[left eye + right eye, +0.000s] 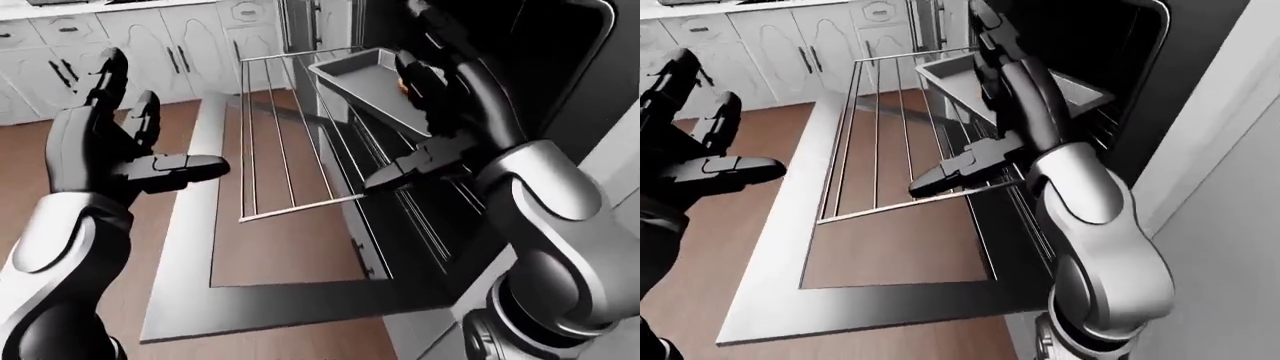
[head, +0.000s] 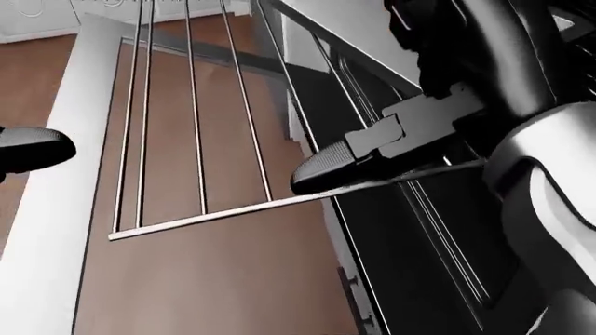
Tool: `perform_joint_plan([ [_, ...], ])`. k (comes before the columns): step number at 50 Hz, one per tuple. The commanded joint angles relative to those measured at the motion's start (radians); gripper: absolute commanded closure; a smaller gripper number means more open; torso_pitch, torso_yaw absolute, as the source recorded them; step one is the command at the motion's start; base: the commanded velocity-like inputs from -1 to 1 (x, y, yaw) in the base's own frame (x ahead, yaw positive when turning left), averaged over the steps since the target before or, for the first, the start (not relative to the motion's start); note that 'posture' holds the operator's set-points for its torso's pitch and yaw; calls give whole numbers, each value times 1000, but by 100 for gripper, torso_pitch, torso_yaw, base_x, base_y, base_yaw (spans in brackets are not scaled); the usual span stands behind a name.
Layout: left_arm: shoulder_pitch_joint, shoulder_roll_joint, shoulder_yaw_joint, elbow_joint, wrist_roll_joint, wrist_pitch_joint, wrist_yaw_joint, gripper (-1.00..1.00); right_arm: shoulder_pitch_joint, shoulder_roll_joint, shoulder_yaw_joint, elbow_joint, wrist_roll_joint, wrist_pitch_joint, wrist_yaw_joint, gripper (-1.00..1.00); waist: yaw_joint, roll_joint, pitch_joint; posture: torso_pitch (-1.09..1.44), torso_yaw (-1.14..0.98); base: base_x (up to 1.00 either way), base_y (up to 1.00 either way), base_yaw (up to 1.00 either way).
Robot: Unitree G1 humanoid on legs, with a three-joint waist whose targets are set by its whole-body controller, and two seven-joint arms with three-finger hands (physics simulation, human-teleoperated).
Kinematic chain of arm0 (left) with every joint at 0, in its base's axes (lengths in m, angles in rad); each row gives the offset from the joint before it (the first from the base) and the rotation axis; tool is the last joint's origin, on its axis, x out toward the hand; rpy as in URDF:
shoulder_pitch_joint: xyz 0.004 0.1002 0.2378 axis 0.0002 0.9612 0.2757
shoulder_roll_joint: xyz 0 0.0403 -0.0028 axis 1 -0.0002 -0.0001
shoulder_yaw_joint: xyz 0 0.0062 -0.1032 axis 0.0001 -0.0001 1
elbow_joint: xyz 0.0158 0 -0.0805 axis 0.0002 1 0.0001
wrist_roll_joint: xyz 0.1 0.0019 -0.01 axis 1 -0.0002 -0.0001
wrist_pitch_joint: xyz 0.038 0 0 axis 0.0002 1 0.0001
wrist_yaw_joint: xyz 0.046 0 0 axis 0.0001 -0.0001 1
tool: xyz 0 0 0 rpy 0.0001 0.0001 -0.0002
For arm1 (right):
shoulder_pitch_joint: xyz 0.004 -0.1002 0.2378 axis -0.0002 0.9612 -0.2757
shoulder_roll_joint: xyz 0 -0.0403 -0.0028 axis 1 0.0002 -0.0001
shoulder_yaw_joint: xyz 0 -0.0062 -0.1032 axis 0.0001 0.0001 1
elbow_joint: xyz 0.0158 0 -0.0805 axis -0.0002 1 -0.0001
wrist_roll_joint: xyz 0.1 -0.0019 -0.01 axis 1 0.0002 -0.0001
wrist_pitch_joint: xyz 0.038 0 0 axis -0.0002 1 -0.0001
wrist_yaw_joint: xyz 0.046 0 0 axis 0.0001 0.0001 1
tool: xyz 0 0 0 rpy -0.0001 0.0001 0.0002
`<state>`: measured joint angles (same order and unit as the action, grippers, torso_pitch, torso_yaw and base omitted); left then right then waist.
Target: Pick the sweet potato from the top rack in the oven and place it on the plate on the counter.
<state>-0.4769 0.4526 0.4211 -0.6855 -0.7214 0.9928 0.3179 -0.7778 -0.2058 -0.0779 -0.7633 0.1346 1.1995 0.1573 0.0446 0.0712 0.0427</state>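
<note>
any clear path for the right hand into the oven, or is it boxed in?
Tight at the tray: the right hand crowds its near end. Free: the pulled-out rack's bare wires left of the tray, and the open door's glass below. Left hand hangs open, clear of both.

1. Sweet potato [image 1: 403,84]: orange sliver, mostly hidden.
2. Tray [image 1: 362,75]: grey.
3. Rack [image 1: 272,142]: silver wires.
4. Floor [image 1: 290,247]: reddish-brown wood.
5. Cabinets [image 1: 130,52]: white, dark handles.
6. Left hand [image 1: 110,142]: black.

No words to read

I see no letters, numbers, brand names or signs anywhere, not on the oven door [image 1: 300,300], the gray tray [image 1: 365,79] or the white cupboards [image 1: 120,45].
</note>
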Motion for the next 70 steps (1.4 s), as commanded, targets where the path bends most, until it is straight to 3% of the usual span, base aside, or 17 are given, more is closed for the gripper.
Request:
perform_joint_plan([
  [1, -39, 21, 5, -32, -18, -33, 0, -100, -45, -26, -20, -5, -21, -38, -11, -100, -32, -5, -7, 0, 0, 0, 0, 0],
  [5, -42, 34, 6, -26, -33, -37, 5, -100, -107, -42, -35, -1, -22, 23, -13, -100, -28, -53, 19, 0, 0, 0, 0, 0],
  [7, -47, 44, 17, -29, -50, -28, 12, -100, -138, -47, -39, 29, -22, 34, -18, -100, -23, -104, 4, 0, 0, 0, 0, 0],
  [8, -47, 47, 19, -27, -55, -30, 15, -100, -142, -49, -37, 34, -22, 38, -19, -100, -24, -66, 11, 0, 0, 0, 0, 0],
  [17, -71, 96, 41, -18, -118, -19, 45, -100, -215, -63, -21, 143, -45, 51, -19, -100, -52, -26, -8, 0, 0, 0, 0, 0],
  [22, -72, 122, 48, -21, -159, -20, 75, -100, -236, -32, -42, 138, -14, 77, -8, -100, -54, -24, -10, 0, 0, 0, 0, 0],
  [23, -72, 125, 47, -22, -164, -22, 80, -100, -244, -26, -49, 143, -5, 78, -12, -100, -39, -22, -33, 0, 0, 0, 0, 48],
  [28, -62, 139, 55, -28, -191, -28, 94, -100, -245, -44, -52, 156, 21, 71, -31, -100, -42, -35, -20, 0, 0, 0, 0, 65],
  [29, -59, 144, 54, -30, -192, -30, 96, -100, -230, -83, -11, 148, 4, 66, -22, -100, -51, -41, -2, 0, 0, 0, 0, 0],
  [36, -54, 159, 61, -25, -210, -42, 103, -100, -269, -52, -56, 145, 15, 91, -29, -100, -49, -25, -7, 0, 0, 0, 0, 0],
  [37, -54, 162, 64, -28, -218, -40, 108, -100, -273, -43, -70, 144, 24, 90, -38, -100, -29, -20, -26, 0, 0, 0, 0, 73],
  [42, -43, 169, 70, -29, -227, -48, 108, -100, -271, -54, -77, 143, 59, 88, -60, -100, -28, -20, -10, 0, 0, 0, 0, 99],
  [44, -46, 176, 75, -30, -241, -45, 115, -100, -271, -88, -58, 151, 50, 81, -59, -100, -41, -40, -14, 0, 0, 0, 0, 68],
  [46, -43, 180, 76, -30, -247, -51, 115, -100, -302, -104, -73, 156, 53, 105, -59, -100, -31, -61, 8, 0, 0, 0, 0, 0],
  [47, -43, 181, 77, -31, -249, -52, 117, -100, -306, -108, -75, 157, 56, 109, -58, -100, -26, -86, 5, 0, 0, 0, 0, 0],
  [54, -46, 186, 66, -23, -246, -68, 115, -100, -348, -150, -82, 203, 62, 111, -52, -100, -46, -15, 14, 0, 0, 0, 0, 0],
  [70, -15, 196, 76, -29, -228, -68, 83, -100, -369, -171, -43, 583, -63, -94, -27, -100, -54, -20, -15, -3, 0, 0, 0, 0],
])
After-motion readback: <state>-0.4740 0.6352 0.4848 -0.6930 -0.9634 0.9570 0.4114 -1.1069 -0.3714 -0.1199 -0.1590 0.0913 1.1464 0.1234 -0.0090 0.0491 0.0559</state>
